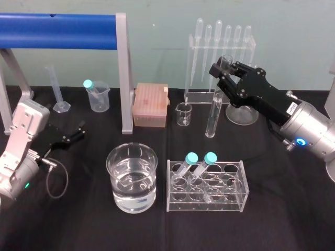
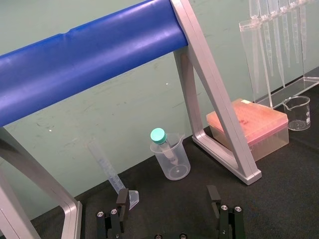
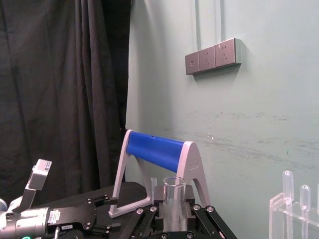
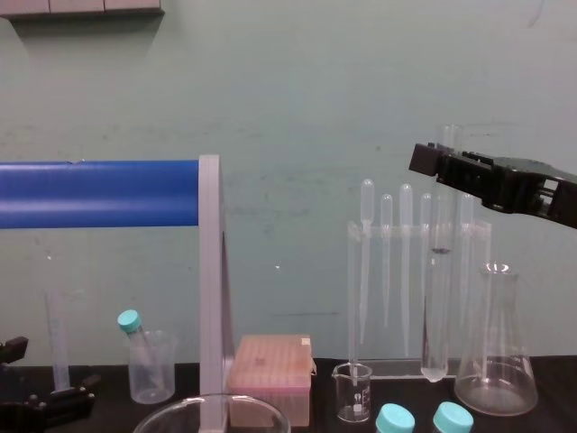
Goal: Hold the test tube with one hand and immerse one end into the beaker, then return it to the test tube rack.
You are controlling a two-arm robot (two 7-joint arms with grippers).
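Currently the right hand [image 1: 226,78] is up in the air behind the test tube rack [image 1: 207,186], on the rack's far side from the robot. Its fingers are closed around the upper part of the test tube [image 1: 214,110], just below the rimmed mouth. The tube hangs nearly upright, with its round end pointing down and clear of the desk [image 1: 288,219]. It is not in any hole of the rack.

In the chest view the right hand [image 4: 448,171] clamps the test tube [image 4: 437,307] high above the rack's two teal caps. In the right wrist view the tube's open mouth [image 3: 174,185] stands up between the dark fingers [image 3: 198,211].

The beaker [image 1: 132,178], partly filled with clear liquid, stands just beside the rack on its left. The two are apart.

The left hand [image 1: 71,137] sits low over the desk, well to the left of the rack and past the beaker. Its fingers [image 2: 122,199] are spread wide and hold nothing.
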